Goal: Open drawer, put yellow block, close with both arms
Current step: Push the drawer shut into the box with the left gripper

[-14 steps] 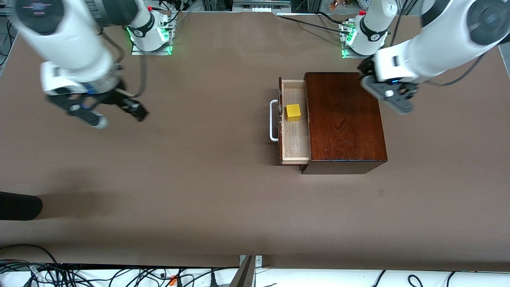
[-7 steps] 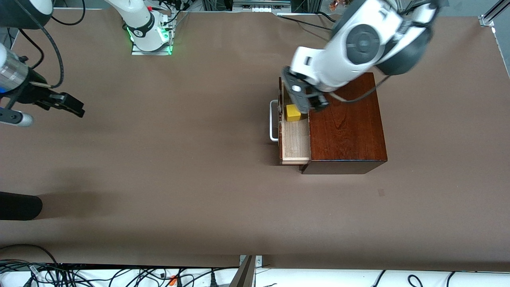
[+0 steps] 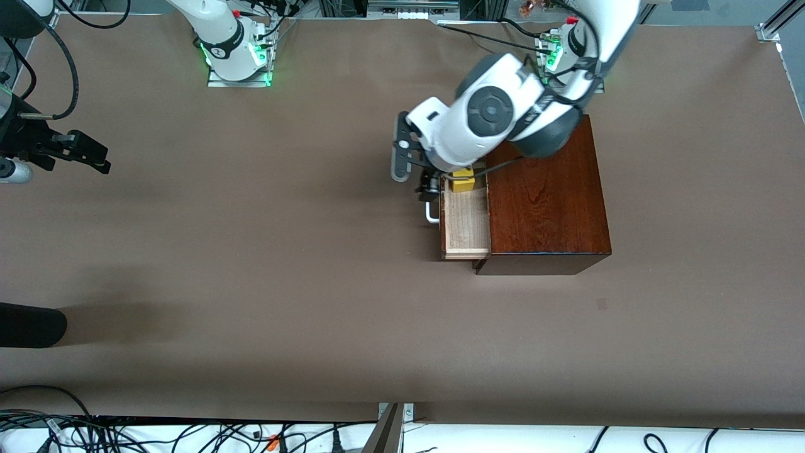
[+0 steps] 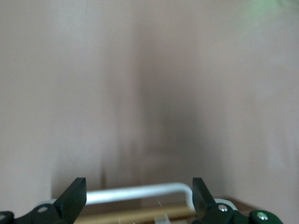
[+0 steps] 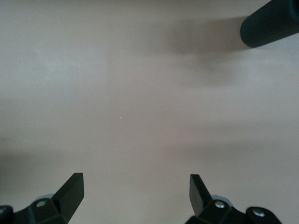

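A: Your left tool (image 4: pixel 138 203) is spread wide with nothing in it, one finger to each side of the drawer's white handle (image 4: pixel 140 192). From across the surface (image 3: pixel 251 283) it hangs right at the drawer front, so I'd say it's lined up to push that front in.

B: And the yellow block (image 3: pixel 464 182)?

A: Lying in the drawer (image 3: pixel 466 220), at the end nearer the arm bases, half hidden under your left arm's wrist. The drawer stands pulled out of the wooden box (image 3: pixel 544 201), pale floor showing, so the block is in and closing is what's left.

B: Your right tool (image 3: pixel 78 150)?

A: Well away from the box, over bare surface at the right arm's end, fingers apart and empty. It waits there. The closing needs only the left arm, so you don't need to bring it toward the box.

B: Anything else?

A: A dark rounded thing (image 5: pixel 271 23) shows in the right wrist view; I can't tell what it is.
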### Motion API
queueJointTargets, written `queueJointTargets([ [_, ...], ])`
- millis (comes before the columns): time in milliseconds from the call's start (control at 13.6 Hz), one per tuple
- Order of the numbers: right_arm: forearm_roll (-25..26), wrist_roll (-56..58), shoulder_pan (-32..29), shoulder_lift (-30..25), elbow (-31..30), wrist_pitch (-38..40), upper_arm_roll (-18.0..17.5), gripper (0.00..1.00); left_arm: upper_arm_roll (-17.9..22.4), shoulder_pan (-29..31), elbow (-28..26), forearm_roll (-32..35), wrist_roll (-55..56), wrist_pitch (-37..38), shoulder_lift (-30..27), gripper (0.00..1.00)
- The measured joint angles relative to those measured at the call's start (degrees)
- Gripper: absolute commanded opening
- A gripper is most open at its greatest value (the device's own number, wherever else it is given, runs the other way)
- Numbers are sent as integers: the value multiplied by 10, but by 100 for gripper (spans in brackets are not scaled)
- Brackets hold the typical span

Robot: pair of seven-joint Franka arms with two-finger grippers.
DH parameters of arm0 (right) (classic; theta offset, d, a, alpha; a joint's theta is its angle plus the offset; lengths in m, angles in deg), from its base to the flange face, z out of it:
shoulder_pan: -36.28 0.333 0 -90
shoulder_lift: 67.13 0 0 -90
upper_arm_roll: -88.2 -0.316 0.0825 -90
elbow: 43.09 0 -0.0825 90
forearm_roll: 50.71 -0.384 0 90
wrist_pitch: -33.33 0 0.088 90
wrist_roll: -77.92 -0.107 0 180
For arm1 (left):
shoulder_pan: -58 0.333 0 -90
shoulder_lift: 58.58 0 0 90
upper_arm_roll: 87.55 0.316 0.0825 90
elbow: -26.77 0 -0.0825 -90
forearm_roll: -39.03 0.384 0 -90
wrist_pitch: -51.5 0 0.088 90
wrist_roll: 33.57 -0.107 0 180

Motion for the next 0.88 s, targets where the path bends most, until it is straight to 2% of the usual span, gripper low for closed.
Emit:
queueJointTargets([
  [220,0,0,-14,0,0,13,-19,100,0,-39,-17,66,16,-40,10,100],
  [587,0,0,-16,0,0,15,-22,100,4,-45,-28,173,37,-42,41,100],
  [880,0,0,-17,0,0,16,-22,100,10,-43,-26,191,63,-32,56,100],
])
